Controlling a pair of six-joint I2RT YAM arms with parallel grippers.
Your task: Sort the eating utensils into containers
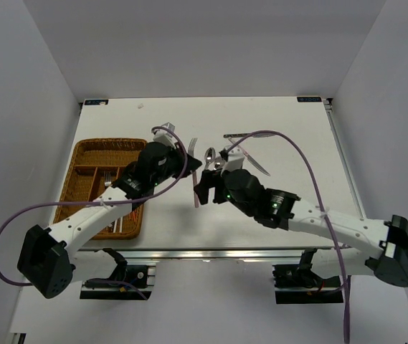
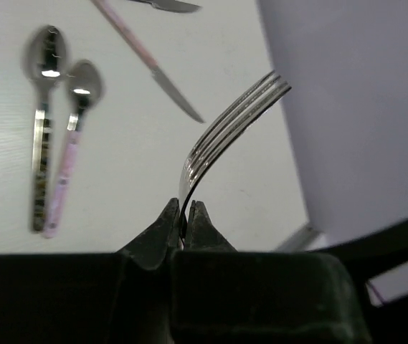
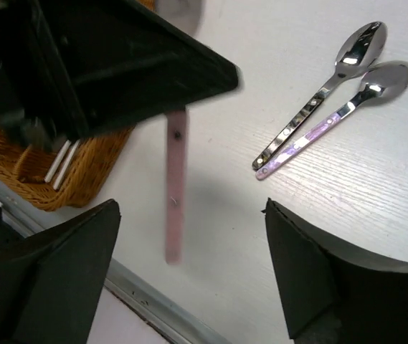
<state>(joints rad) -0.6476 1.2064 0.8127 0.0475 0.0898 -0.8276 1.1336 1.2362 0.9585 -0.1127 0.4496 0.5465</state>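
Note:
My left gripper (image 1: 188,165) (image 2: 184,209) is shut on a pink-handled fork (image 1: 195,192), held off the table with its tines (image 2: 229,122) pointing away. The fork's pink handle (image 3: 176,188) hangs between the tips of my right gripper (image 1: 205,188) (image 3: 189,269), which is open and empty just below it. A dark-handled spoon (image 2: 42,107) (image 3: 325,82) and a pink-handled spoon (image 2: 71,136) (image 3: 340,115) lie side by side on the table. A pink-handled knife (image 2: 146,57) (image 1: 256,163) lies beyond them. The wicker tray (image 1: 82,152) (image 3: 89,172) is at the left.
Another knife (image 1: 236,135) lies at the back of the table. The tray holds a fork (image 1: 107,179) and white chopsticks (image 3: 60,161) (image 1: 115,225). The table's metal front edge (image 3: 153,304) runs well away from my right gripper. The two grippers are close together at mid-table.

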